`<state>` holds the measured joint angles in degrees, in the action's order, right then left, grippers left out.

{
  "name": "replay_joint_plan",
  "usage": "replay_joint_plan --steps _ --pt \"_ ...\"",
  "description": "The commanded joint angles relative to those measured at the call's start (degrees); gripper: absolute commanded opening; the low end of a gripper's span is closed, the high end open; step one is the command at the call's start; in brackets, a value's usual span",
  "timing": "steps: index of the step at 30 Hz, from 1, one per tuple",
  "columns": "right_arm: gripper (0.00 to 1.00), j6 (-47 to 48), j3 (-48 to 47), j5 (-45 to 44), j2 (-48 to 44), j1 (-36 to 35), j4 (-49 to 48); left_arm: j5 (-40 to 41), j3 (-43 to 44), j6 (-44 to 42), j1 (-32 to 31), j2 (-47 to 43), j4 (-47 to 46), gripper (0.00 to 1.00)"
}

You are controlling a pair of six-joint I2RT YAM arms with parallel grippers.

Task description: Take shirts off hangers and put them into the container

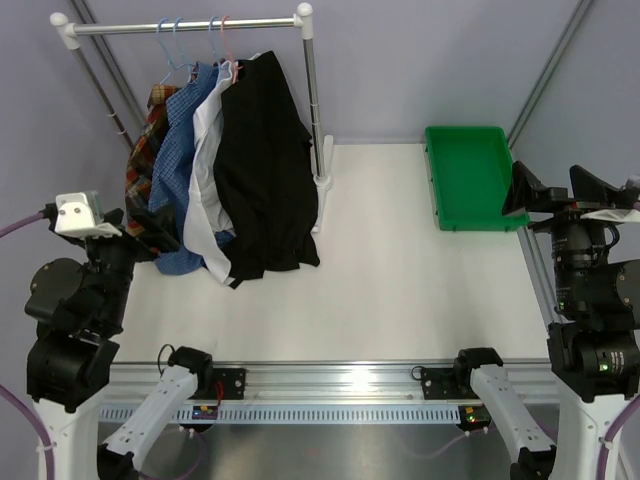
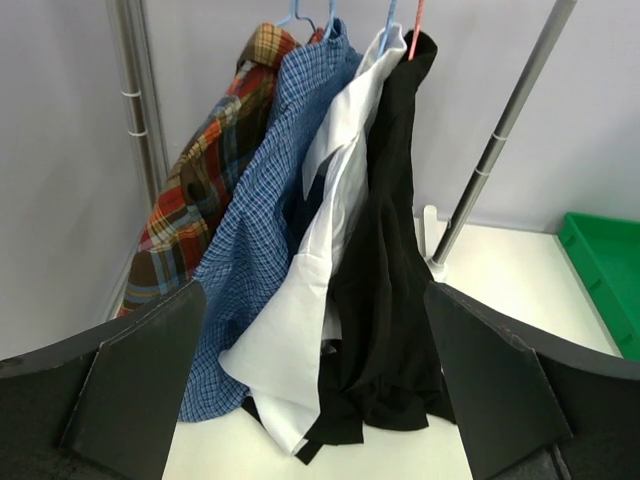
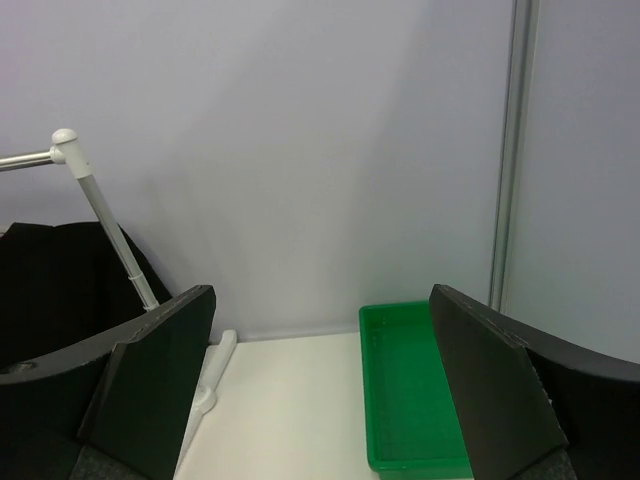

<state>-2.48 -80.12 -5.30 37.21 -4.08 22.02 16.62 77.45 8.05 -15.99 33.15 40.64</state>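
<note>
Hanging from one white-and-grey metal rail at the far left of the white table, four limp cloth shirts are being carried side by side. Counted from left to right, they are one red-brown plaid shirt, one blue checked shirt, one white shirt and one black shirt. Each shirt is being borne by its own thin wire-like hanger. Four hooks are being counted over the bar: three light blue hangers and one pink hanger, the pink one under the black shirt. The lower hems are being rested in folds on the table.

One shallow rectangular bright green plastic tray is being kept at the far right of the table, well apart from the shirts.

Two pincers are being counted. The left pincer is being held spread wide, with nothing gripped, and is being pointed at the hanging shirts without touching them. The right pincer is likewise being held spread wide, with nothing gripped, and is being pointed towards the green plastic tray.
</note>
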Motion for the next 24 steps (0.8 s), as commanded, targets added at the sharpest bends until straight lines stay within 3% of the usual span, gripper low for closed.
replay_joint_plan --steps 1,6,11,16,18,24 --pt "0.99 -1.4 1.9 2.1 -0.4 -0.4 -1.4 -3.4 0.2 1.9 -0.4 2.7 -1.8 0.99" --pt "1.0 -9.0 5.9 5.0 1.0 -0.5 -1.4 -12.8 11.0 2.8 -0.4 18.9 -1.9 0.99" --pt "0.99 -14.7 6.4 7.2 3.6 -0.4 2.1 -19.2 35.6 2.7 -0.4 37.9 -2.0 0.99" --pt "0.99 -13.3 2.6 13.6 8.7 -0.4 8.2 -20.8 57.1 2.8 -0.4 59.0 -3.5 0.99" --pt "0.99 -12.3 2.7 16.0 9.1 -0.5 8.1 -21.5 60.9 2.8 -0.3 62.7 -6.4 0.95" --pt "0.99 -12.6 3.3 18.0 8.8 -0.6 9.2 -20.7 57.5 2.7 -0.2 67.9 -15.4 0.85"
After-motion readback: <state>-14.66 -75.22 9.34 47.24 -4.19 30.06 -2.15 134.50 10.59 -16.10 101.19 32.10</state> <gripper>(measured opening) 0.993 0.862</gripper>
